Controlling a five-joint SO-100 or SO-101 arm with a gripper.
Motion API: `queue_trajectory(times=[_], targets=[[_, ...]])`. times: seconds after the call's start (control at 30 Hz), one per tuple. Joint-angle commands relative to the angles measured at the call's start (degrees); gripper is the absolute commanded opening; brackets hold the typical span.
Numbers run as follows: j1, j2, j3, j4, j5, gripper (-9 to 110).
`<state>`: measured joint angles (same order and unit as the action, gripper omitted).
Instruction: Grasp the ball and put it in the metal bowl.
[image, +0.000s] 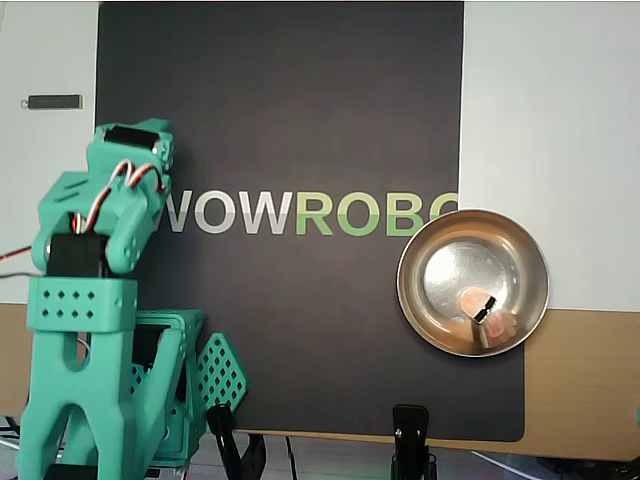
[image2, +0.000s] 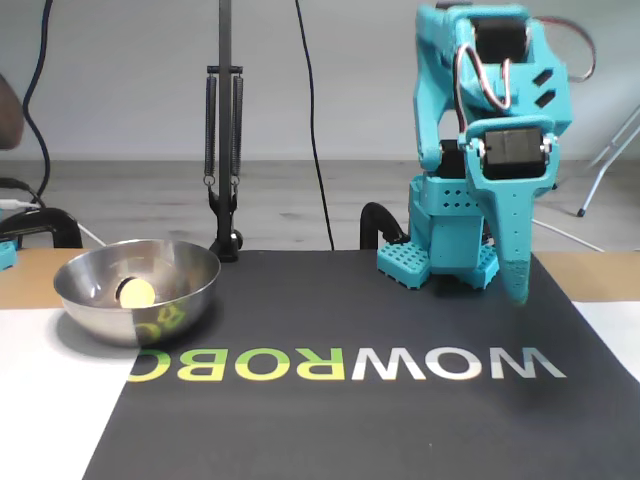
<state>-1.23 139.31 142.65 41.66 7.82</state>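
Note:
The peach-orange ball (image: 468, 299) lies inside the metal bowl (image: 408, 285), right of the mat's lettering in the overhead view. In the fixed view the ball (image2: 136, 292) rests low in the bowl (image2: 92, 310) at the left. My teal gripper (image2: 515, 288) hangs point-down in front of the arm's base, far to the right of the bowl. Its fingers (image2: 508, 235) form one closed taper with nothing between them. From overhead the folded arm (image: 95, 270) covers the fingertips.
A black mat (image: 300, 120) with WOWROBO lettering covers the table's middle. A lamp stand with springs (image2: 224, 130) rises behind the bowl. A small dark bar (image: 52, 101) lies on the white sheet, and black clamps (image: 411, 432) grip the table edge.

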Motion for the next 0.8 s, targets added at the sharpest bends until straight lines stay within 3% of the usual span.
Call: queue_trajectory(times=[0.0, 0.3, 0.77], targets=[[0.09, 6.42, 4.39, -3.08, -0.35, 0], [0.53, 25.58, 21.09, -11.51, -0.44, 0], [1.58, 50.45, 36.47, -12.13, -0.44, 0]])
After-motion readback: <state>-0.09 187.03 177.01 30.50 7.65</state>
